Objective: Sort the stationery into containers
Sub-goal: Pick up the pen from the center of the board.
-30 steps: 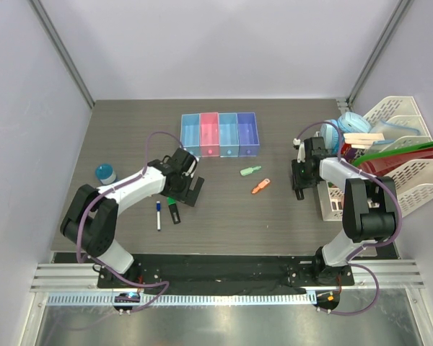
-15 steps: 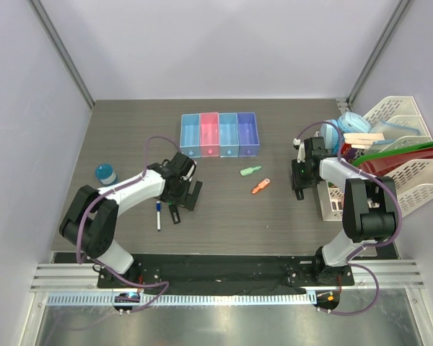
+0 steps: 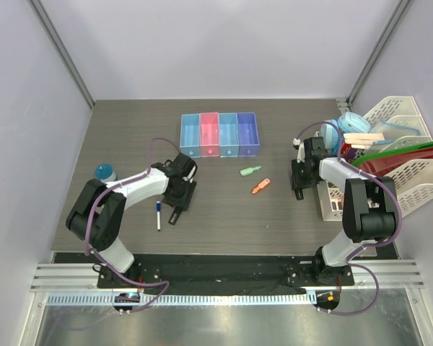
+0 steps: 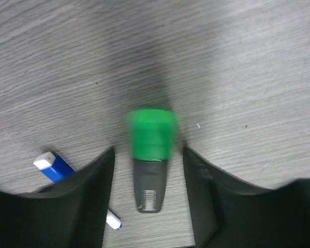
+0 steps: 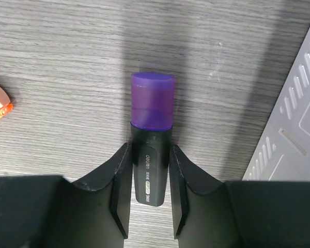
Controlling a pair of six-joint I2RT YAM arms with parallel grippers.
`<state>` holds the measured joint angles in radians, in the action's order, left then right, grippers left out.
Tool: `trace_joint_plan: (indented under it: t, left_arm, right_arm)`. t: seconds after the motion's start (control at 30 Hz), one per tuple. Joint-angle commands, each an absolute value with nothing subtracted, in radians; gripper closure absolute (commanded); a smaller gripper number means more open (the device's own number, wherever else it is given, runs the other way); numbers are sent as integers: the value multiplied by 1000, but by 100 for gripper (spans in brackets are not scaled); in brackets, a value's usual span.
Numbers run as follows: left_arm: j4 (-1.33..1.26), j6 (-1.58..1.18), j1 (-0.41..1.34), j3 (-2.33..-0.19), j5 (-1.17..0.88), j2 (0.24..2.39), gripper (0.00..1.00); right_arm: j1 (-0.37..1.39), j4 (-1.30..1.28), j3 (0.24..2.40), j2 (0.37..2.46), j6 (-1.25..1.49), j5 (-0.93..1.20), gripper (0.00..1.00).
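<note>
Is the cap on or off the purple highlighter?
On: the purple cap sits flush on the black barrel of the highlighter.

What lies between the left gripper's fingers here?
The green-capped highlighter lies between the fingers of the left gripper, gaps either side; left wrist view shows it.

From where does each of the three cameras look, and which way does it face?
Top external: above and behind the bases, facing down on the table; left arm and right arm show.
Left wrist: faces down through the open left gripper at the green-capped highlighter.
Right wrist: faces down along the right gripper, shut on the purple-capped highlighter.
Shared: top and left wrist both show the blue-capped marker.
</note>
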<state>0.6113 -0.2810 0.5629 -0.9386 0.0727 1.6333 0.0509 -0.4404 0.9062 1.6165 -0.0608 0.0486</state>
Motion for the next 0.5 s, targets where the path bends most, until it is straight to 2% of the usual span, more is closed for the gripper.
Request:
trace_joint_plan:
  t: [0.0,0.07,0.1,0.13,0.3,0.47]
  left_arm:
    - [594,-281,558,-949,18,1692,68]
    - [612,-276,558,-965,6,1707,79]
    - [617,-272,558,-971,6,1712,94]
    - [618,-270,558,-971,-21,1715,100]
    - [617,-259,558,-974,-46,1714,100]
    - [687,-233,557,-1084,-69,1726,100]
  right_arm:
    - [51,-425,931,1580,-49,58,89]
    - [51,-426,931,1578,-49,58,89]
    - [51,-426,931,1577,-49,60,89]
    - [51,-423,933,1575,-49,60,89]
    - [52,-426,934,1569,-51,67,89]
    - [52,-436,977,1549,-66,97,89]
